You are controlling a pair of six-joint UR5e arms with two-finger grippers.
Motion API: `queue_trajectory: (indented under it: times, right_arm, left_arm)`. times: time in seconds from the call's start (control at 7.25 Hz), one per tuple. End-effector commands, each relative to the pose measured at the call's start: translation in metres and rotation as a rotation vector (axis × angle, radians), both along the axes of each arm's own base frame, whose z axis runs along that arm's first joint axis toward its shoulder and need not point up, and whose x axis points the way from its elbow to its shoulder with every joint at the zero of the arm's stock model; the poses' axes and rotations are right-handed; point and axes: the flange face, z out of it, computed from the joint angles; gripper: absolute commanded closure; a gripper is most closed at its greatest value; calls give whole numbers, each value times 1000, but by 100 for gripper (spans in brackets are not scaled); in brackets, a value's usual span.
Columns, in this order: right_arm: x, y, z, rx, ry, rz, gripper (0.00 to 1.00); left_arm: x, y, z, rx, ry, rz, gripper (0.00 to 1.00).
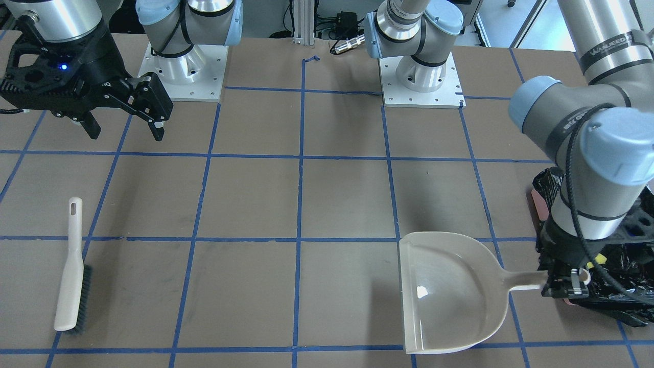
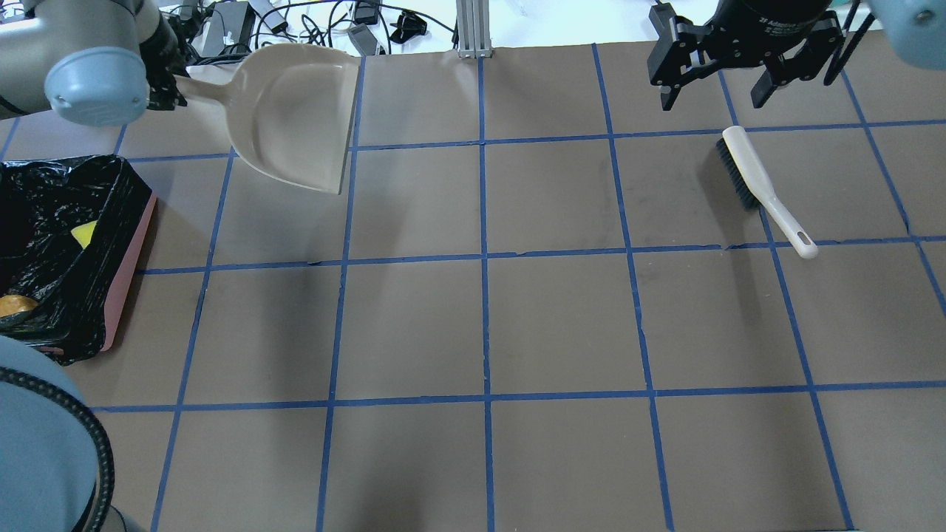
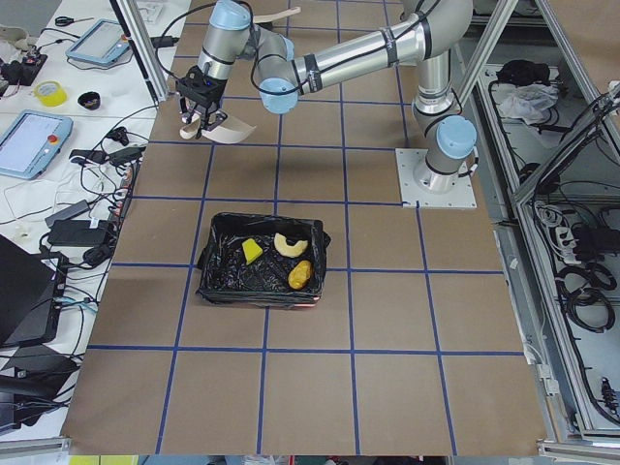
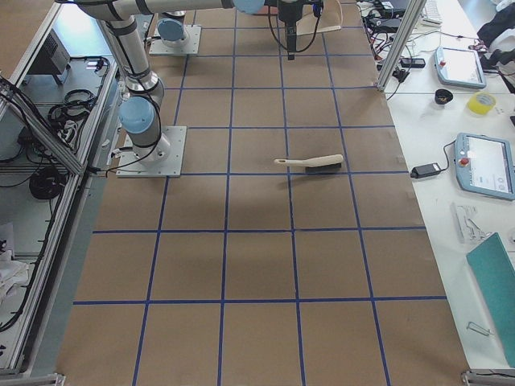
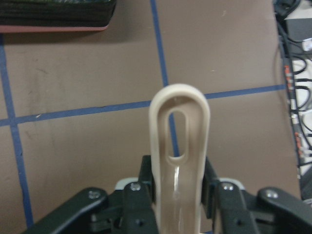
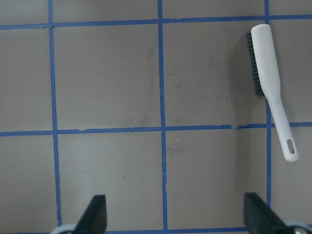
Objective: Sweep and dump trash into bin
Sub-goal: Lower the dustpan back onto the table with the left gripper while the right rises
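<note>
The pink bin with its black bag stands at the table's left end. Inside it lie the yellow sponge, the tan croissant piece and the golden-brown lump. The sponge and the lump also show from overhead. My left gripper is shut on the handle of the empty beige dustpan, beside the bin. My right gripper is open and empty, hovering above the table just beyond the brush.
The white-handled brush with dark bristles lies flat on the table on my right side; it also shows in the right wrist view. The arm bases stand at the table's near edge. Cables lie past the far edge.
</note>
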Motion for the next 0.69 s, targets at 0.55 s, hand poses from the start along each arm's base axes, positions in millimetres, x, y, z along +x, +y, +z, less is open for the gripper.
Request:
queue_trajectory:
  times: [0.55]
  right_arm:
    - [-2,0,-1,4,0,-6,0]
  left_arm:
    - [-8,-15,-116,201,79,84,95]
